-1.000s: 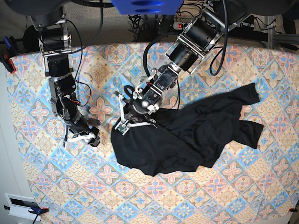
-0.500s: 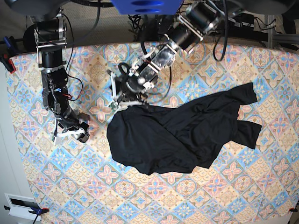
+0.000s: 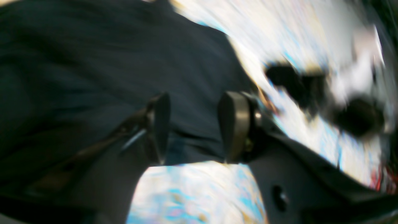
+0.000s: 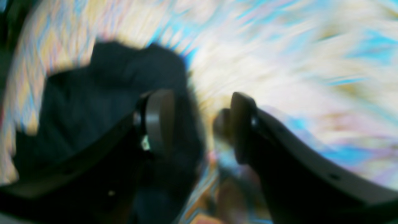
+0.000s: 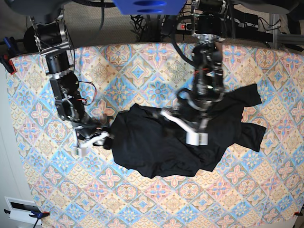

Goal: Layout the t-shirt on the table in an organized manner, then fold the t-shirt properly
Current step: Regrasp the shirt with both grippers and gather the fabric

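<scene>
A: Where is the plain black long-sleeved t-shirt of thin soft fabric (image 5: 171, 137) now?

B: It lies crumpled in the middle of the tabletop with the pastel diamond-tile cloth (image 5: 142, 199). One sleeve points to the far edge on the side of the left arm. It is not flat yet.

A: And the two hands?

B: The left hand (image 5: 192, 127) hangs over the middle of the garment. In the left wrist view its pads (image 3: 234, 124) stand apart with nothing between them; the fabric is under them only. The right hand (image 5: 92, 142) is at the garment's edge on the other side, jaws apart and empty.

A: How should the spreading be done well, in your opinion?

B: I think each hand should pinch only one layer at an opposite edge, near a hem corner or a shoulder, and pull outward slowly and low. Grasping the thick middle would probably only move the wrinkles.
</scene>
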Controlling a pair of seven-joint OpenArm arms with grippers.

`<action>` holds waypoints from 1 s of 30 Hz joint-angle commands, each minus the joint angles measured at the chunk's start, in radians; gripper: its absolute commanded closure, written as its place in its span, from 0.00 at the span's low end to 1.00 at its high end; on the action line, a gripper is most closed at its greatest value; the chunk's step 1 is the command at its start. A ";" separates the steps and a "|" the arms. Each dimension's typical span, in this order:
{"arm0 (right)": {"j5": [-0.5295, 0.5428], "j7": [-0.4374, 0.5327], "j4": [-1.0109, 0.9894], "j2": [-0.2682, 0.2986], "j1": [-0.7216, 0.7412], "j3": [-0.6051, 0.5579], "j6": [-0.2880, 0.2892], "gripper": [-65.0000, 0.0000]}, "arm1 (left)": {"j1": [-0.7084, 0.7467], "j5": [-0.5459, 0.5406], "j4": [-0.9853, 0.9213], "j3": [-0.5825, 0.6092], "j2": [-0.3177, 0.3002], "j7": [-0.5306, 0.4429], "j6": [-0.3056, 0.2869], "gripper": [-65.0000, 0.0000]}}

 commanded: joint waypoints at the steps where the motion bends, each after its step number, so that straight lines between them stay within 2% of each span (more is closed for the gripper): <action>1: -0.047 0.026 0.019 0.012 0.041 -0.024 0.008 0.56 | -0.009 -0.056 0.019 -0.070 0.005 -0.012 -0.013 0.65; 3: -0.207 0.025 0.016 0.006 0.050 -0.081 0.006 0.56 | -0.011 -0.125 0.016 -0.211 -0.018 -0.012 -0.013 0.65; 5: -0.345 0.018 0.010 -0.041 0.066 -0.105 0.006 0.56 | -0.017 -0.177 0.014 -0.283 -0.049 -0.012 -0.013 0.64; 10: -0.716 -0.014 0.005 -0.207 0.073 -0.102 0.008 0.56 | -0.032 -0.243 0.014 -0.364 -0.140 -0.010 -0.010 0.58; 14: -0.933 -0.014 0.003 -0.294 0.073 -0.101 0.012 0.56 | 0.008 -0.249 0.014 -0.383 -0.170 -0.010 -0.010 0.57; 17: -0.959 -0.014 -0.024 -0.328 0.115 -0.101 0.012 0.56 | 0.029 -0.251 0.014 -0.381 -0.170 -0.010 -0.010 0.57; 20: -0.959 -0.018 -0.069 -0.328 0.165 -0.104 0.014 0.58 | 0.051 -0.254 0.014 -0.381 -0.169 -0.012 -0.010 0.57; 22: -0.959 -0.018 -0.109 -0.328 0.173 -0.108 0.014 0.68 | 0.055 -0.254 0.014 -0.381 -0.170 -0.012 -0.010 0.57; 25: -0.960 0.005 -0.142 -0.325 0.172 -0.108 0.015 0.97 | 0.057 -0.251 0.014 -0.383 -0.173 -0.012 -0.010 0.57; 26: -0.960 0.012 -0.147 -0.322 0.164 -0.110 0.015 1.00 | 0.057 -0.251 0.014 -0.383 -0.181 -0.012 -0.010 0.57; 27: -0.960 0.014 -0.148 -0.317 0.147 -0.110 0.028 0.99 | 0.057 -0.254 0.014 -0.383 -0.186 -0.012 -0.010 0.57; 28: -0.960 0.008 -0.147 -0.304 0.127 -0.108 0.046 0.97 | 0.057 -0.254 0.014 -0.383 -0.186 -0.012 -0.010 0.57; 30: -0.960 -0.005 -0.147 -0.294 0.099 -0.110 0.083 1.00 | 0.057 -0.254 0.014 -0.381 -0.186 -0.012 -0.010 0.57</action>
